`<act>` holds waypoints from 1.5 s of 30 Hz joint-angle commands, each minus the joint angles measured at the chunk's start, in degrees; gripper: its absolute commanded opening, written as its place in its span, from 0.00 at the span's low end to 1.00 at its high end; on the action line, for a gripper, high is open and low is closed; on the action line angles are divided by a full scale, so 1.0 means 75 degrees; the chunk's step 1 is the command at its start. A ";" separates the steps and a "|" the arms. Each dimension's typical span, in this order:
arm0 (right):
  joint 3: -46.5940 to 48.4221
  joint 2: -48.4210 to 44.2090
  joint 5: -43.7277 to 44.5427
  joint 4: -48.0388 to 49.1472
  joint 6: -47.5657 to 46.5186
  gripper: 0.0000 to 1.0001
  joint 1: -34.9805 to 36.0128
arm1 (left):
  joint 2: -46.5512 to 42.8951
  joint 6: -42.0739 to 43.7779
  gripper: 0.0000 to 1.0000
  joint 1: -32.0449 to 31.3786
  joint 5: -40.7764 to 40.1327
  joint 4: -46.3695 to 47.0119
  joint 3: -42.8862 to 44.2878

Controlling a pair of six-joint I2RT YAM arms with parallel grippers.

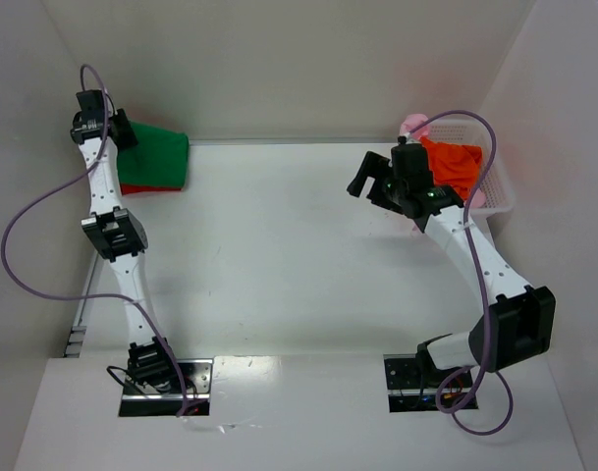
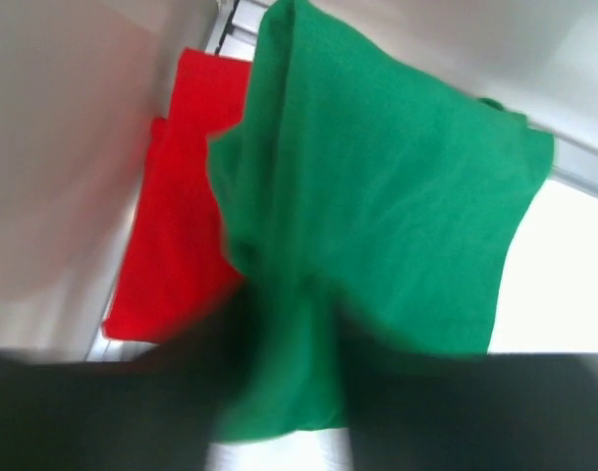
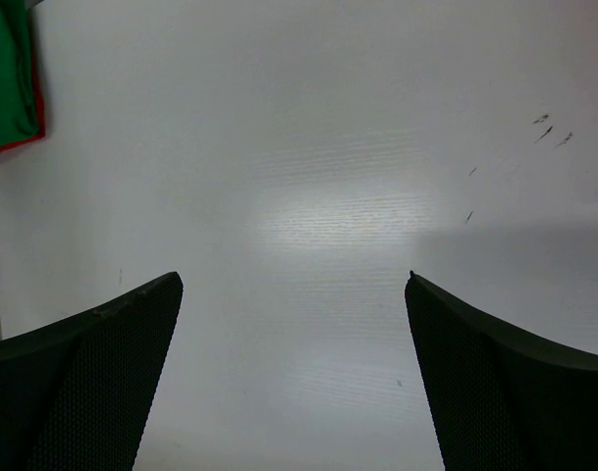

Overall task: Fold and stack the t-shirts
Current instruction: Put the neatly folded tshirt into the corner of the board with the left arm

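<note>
The dark green t-shirt [image 2: 377, 196] lies folded directly ahead of the left claw [image 1: 119, 130], spreading away from its tips, and a narrow fold of it runs back down between the two dark, blurred fingers [image 2: 132, 412]. Whether those fingers are clamped on the cloth or have let it go I cannot tell. The red t-shirt [image 2: 181, 206] lies under the green one and shows past its edge to the left of the claw in the wrist view. From above it is only a thin strip along the stack's near edge. The right claw [image 3: 294, 285] is released, its fingers spread wide, holding nothing and hanging over bare white table [image 1: 279, 255]. The green and red stack sits well apart from it, at the far left corner of its wrist view. The orange t-shirt [image 1: 454, 165] is bunched in the white mesh basket [image 1: 501, 196] just to the right of this claw's wrist. A bit of the pale pink t-shirt [image 1: 412, 125] peeps out at the basket's far corner.
</note>
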 commanded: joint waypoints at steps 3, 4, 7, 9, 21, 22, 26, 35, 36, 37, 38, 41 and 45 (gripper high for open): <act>0.0377 0.0112 -0.0106 0.0157 0.0061 1.00 0.0052 | 0.0255 -0.0382 0.83 0.0068 -0.0552 0.0168 0.0700; 0.0399 0.0112 -0.0127 0.0157 0.0061 1.00 0.0052 | 0.0255 -0.0404 0.94 0.0068 -0.0681 0.0147 0.0759; 0.0447 0.0112 -0.0197 0.0157 0.0061 1.00 0.0052 | 0.0216 -0.0544 0.99 0.0068 -0.0900 0.0017 0.1126; 0.0447 0.0092 -0.0246 0.0157 0.0061 1.00 0.0052 | 0.0092 -0.0593 0.99 0.0068 -0.0930 0.0016 0.1193; 0.0464 -0.0719 -0.0051 0.0064 -0.0209 1.00 0.0052 | -0.0298 -0.0130 0.99 -0.1010 -0.0029 -0.0255 0.1122; 0.0542 -0.0746 0.0047 -0.0006 -0.0306 1.00 0.0052 | -0.0437 0.0025 0.99 -0.1159 -0.0301 -0.0352 0.1123; 0.0599 -0.1106 0.0316 0.0009 -0.0575 1.00 -0.0040 | -0.1261 0.0180 0.99 -0.1555 -0.0758 -0.0582 0.0812; 0.0173 -0.1716 0.0012 0.0652 -0.1087 1.00 -0.0441 | -0.5344 0.0508 0.99 -0.1619 -0.0970 0.0090 -0.3189; 0.0108 -0.1730 0.0012 0.0783 -0.1087 1.00 -0.0454 | -0.5869 0.0508 0.99 -0.1619 -0.0837 0.0378 -0.3836; 0.0092 -0.1786 0.0012 0.0877 -0.1087 1.00 -0.0510 | -0.6689 0.0508 0.99 -0.1619 -0.0729 0.0940 -0.4561; 0.0008 -0.1787 0.0012 0.0986 -0.1100 1.00 -0.0511 | -0.7131 0.0495 0.99 -0.1619 -0.0599 0.1266 -0.5461; -0.0151 -0.1774 0.0012 0.1272 -0.1177 1.00 -0.0511 | -0.8536 0.0346 0.99 -0.1619 -0.0128 0.2154 -0.8016; -0.0034 -0.1261 0.0400 0.1081 -0.1327 1.00 -0.0511 | -0.9636 -0.0158 0.99 -0.1619 0.0541 0.2733 -1.0189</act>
